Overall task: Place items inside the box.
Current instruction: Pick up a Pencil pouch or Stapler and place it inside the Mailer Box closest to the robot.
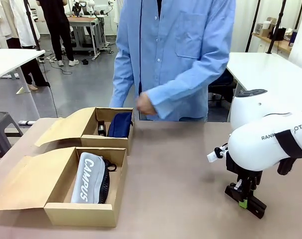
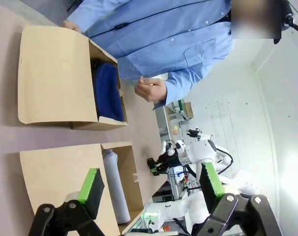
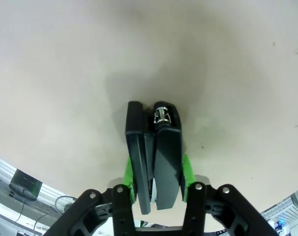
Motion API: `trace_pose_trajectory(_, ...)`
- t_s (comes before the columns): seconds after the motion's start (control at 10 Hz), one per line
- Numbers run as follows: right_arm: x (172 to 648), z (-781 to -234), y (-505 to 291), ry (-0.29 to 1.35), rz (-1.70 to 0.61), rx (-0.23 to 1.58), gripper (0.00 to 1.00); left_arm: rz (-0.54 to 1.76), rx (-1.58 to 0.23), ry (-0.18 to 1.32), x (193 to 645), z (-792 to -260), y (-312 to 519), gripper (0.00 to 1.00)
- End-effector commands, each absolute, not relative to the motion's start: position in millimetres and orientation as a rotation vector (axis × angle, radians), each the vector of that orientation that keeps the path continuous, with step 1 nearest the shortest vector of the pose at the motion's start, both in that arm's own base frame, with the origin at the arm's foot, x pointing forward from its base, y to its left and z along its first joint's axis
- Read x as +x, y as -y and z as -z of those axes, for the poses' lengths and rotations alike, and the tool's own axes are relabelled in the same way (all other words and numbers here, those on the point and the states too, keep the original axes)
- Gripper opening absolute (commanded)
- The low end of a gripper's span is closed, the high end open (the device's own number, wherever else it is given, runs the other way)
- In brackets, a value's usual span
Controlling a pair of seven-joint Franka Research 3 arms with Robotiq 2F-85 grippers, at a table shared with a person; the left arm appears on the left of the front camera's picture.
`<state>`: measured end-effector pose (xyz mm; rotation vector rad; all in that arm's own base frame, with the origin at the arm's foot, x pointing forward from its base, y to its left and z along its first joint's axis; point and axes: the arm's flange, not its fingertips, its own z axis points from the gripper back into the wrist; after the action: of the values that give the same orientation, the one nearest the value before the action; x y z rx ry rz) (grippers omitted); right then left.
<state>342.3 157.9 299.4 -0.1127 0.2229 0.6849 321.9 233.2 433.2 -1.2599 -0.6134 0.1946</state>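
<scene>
**Stapler clamped in the right pincer, low at the table's 4 o'clock side**

In the right wrist view the right gripper [image 3: 158, 177] was closed on the black stapler [image 3: 155, 147]. Its green pads pressed the stapler's two flanks, and the stapler's body ran out from between them toward 12 o'clock. The hinge end with its metal spring lay farthest from the pincer. Pale tabletop lay close behind it, but contact with the table [image 1: 181, 164] could not be told.

In the front view this pincer hung low at about 4 o'clock on the table, well apart from both cartons.

The near box [image 1: 81, 215] sat at about 8 o'clock, lid flap open, with the grey CAMPUS pencil case [image 1: 88, 177] lying inside. The far box [image 1: 103, 143] stood just beyond it at about 10 o'clock and held the navy pouch [image 1: 120, 124]. The person's hand [image 1: 145, 105] hovered near that box's 2 o'clock corner.

The left gripper [image 2: 151, 189] stood with its jaws spread wide and nothing between them.
</scene>
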Motion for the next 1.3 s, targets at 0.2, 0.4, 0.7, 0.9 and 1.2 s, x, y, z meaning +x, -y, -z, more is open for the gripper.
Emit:
trace_pose_trajectory(0.2, 266, -333, -105, -0.205, -0.295, 0.110, 0.00, -0.176, -1.268, 0.633, 321, -434, -232, 1.00)
trace_pose_trajectory(0.4, 253, -417, -100, -0.172, 0.165, 0.369, 0.00, -0.176, -1.268, 0.633, 321, -434, -232, 1.00)
trace_pose_trajectory(0.7, 237, -461, -118, -0.175, 0.462, 0.721, 0.00, -0.176, -1.268, 0.633, 321, -434, -232, 1.00)
trace_pose_trajectory(0.9, 258, -485, -112, -0.291, 0.128, 0.488, 0.00, -0.176, -1.268, 0.633, 321, -434, -232, 1.00)
trace_pose_trajectory(1.2, 260, -497, -138, -0.251, 0.261, 0.399, 0.42, -0.176, -1.268, 0.633, 321, -434, -232, 1.00)
